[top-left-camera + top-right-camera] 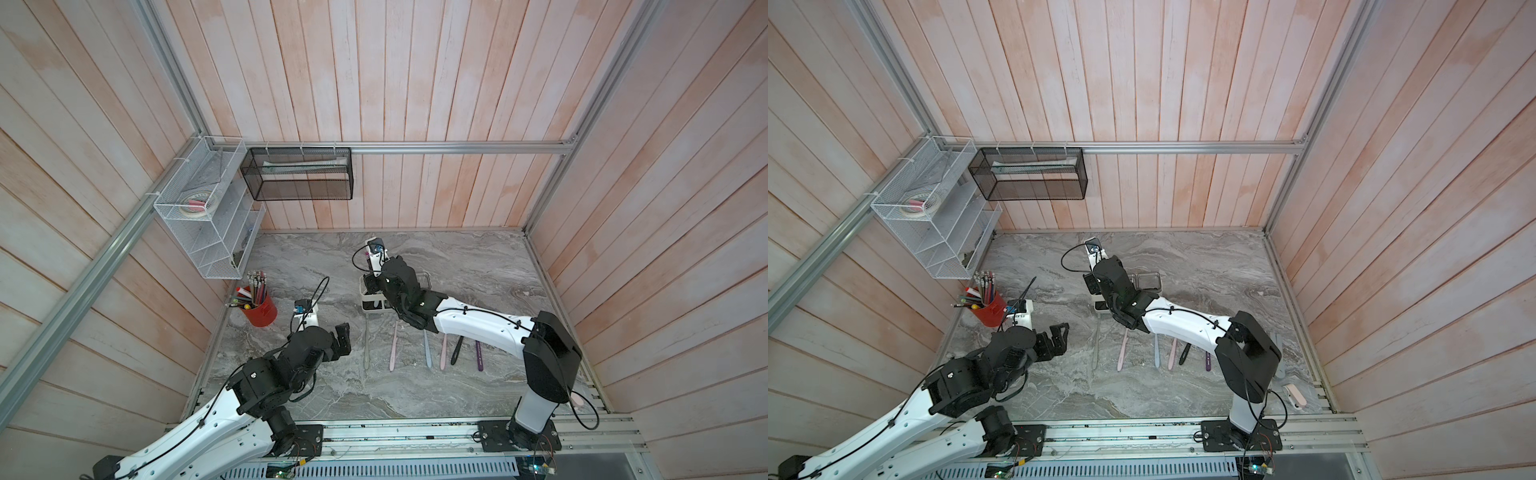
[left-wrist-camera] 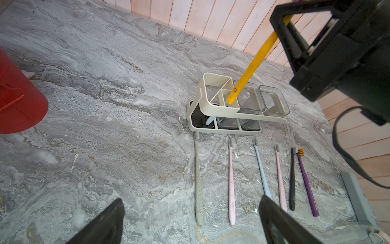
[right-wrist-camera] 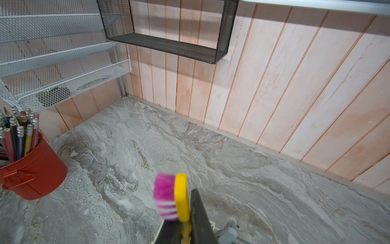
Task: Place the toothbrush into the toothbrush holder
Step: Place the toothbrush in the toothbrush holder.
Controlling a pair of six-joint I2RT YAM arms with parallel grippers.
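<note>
My right gripper point(image 3: 185, 230) is shut on a yellow toothbrush point(image 2: 251, 67) with pink and white bristles point(image 3: 165, 196), gripping it just below the head. The handle slants down, and its lower end sits at the mouth of a small compartment in the divided end of the white toothbrush holder point(image 2: 203, 84). How deep it reaches is unclear. In both top views the right arm covers most of the holder point(image 1: 365, 305) point(image 1: 1100, 306). A light blue toothbrush point(image 2: 210, 120) stands in the holder. My left gripper point(image 2: 190, 228) point(image 1: 343, 336) is open and empty, near the table's front left.
Several toothbrushes lie in a row in front of the holder, from a grey one point(image 2: 198, 179) to a purple one point(image 2: 307, 186). A red cup of pencils point(image 1: 259, 309) stands at the left. A white wire rack point(image 1: 199, 216) and a black mesh shelf point(image 1: 299, 174) hang on the walls.
</note>
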